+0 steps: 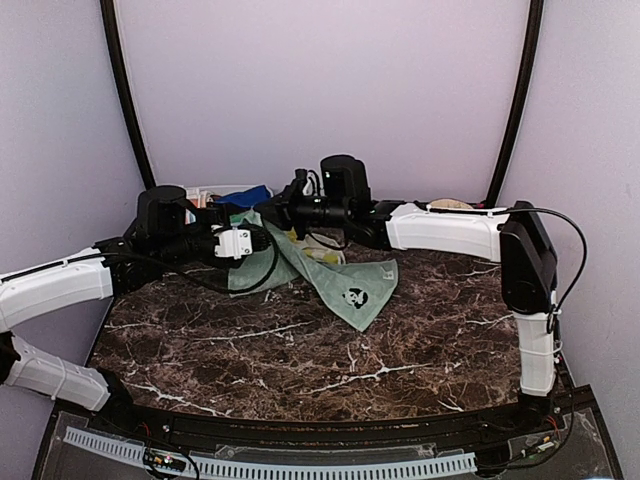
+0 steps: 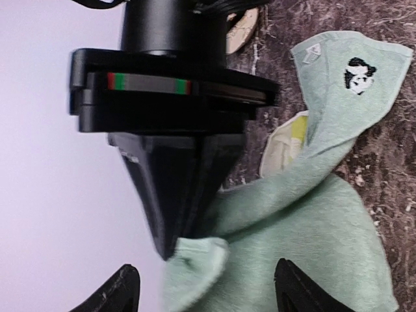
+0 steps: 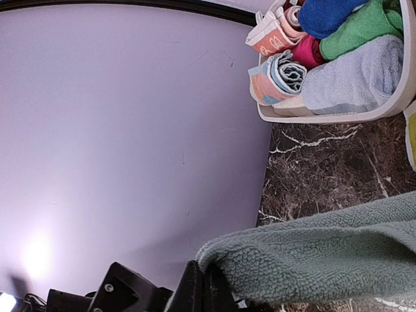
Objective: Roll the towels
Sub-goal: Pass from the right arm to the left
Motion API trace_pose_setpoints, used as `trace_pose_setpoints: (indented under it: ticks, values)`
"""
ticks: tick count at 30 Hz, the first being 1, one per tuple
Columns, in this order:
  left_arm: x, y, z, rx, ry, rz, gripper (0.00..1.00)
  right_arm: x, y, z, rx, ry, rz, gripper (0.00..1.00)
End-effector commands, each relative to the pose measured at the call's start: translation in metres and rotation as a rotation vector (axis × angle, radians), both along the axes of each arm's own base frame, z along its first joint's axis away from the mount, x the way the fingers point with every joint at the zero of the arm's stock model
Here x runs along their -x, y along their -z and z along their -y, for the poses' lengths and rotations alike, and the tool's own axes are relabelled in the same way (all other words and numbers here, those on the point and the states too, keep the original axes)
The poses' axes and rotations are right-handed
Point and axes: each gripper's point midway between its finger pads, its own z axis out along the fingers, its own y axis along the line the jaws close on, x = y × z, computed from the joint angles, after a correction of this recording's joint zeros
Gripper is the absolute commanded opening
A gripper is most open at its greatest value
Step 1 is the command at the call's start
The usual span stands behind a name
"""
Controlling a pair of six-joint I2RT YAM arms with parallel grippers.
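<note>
A pale mint green towel (image 1: 352,288) with a small panda mark hangs from the air down onto the marble table (image 1: 300,350). My right gripper (image 1: 264,216) is shut on one upper corner of it; the right wrist view shows the fingertips (image 3: 209,289) pinched on the terry edge (image 3: 312,253). My left gripper (image 2: 208,294) stands open just below that corner, its fingers (image 2: 120,289) either side of the mint towel (image 2: 305,240) without closing on it. A deep blue towel (image 3: 325,13) lies rolled in the basket. A yellow-green patterned towel (image 2: 286,140) lies under the mint one.
A white basket (image 3: 338,117) of several rolled towels stands at the back left, against the wall. A beige plate (image 1: 450,204) sits at the back right behind the right arm. Lilac walls close in the table on three sides.
</note>
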Motion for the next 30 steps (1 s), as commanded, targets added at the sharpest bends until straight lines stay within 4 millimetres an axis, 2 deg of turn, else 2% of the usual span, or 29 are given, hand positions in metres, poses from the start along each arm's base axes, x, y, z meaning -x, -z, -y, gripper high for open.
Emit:
trace_pose_setpoints:
  ticks: [1,4,8,11,14,19,23,26,28,30]
  values:
    - [-0.014,-0.056,0.000,0.103,-0.052,0.231,0.73,0.010,-0.013,-0.002,-0.049,-0.007,0.025,0.00]
    - [-0.010,-0.060,0.000,0.131,-0.045,0.210,0.75,0.010,-0.012,-0.002,-0.051,-0.007,0.022,0.00]
    - [0.004,-0.037,0.005,0.079,0.021,0.085,0.77,0.009,-0.020,-0.003,-0.072,-0.009,0.028,0.00]
    - [0.007,-0.024,0.007,0.043,0.035,0.045,0.77,0.009,-0.023,-0.002,-0.078,-0.005,0.030,0.00]
    - [0.003,-0.020,0.007,0.021,0.027,0.056,0.75,0.010,-0.026,-0.001,-0.082,-0.006,0.031,0.00]
    - [-0.016,-0.032,0.007,0.027,-0.039,0.116,0.65,0.013,-0.029,0.000,-0.089,-0.007,0.033,0.00]
    - [-0.022,-0.037,0.008,0.034,-0.051,0.136,0.54,0.014,-0.029,0.000,-0.091,-0.012,0.031,0.00]
    - [-0.023,-0.038,0.009,0.034,-0.052,0.135,0.39,0.015,-0.029,0.000,-0.093,-0.015,0.029,0.00]
    - [-0.024,-0.038,0.009,0.031,-0.059,0.136,0.25,0.015,-0.032,0.000,-0.097,-0.019,0.037,0.00]
    - [-0.026,-0.041,0.008,0.039,-0.067,0.141,0.04,0.015,-0.034,0.000,-0.096,-0.019,0.046,0.00]
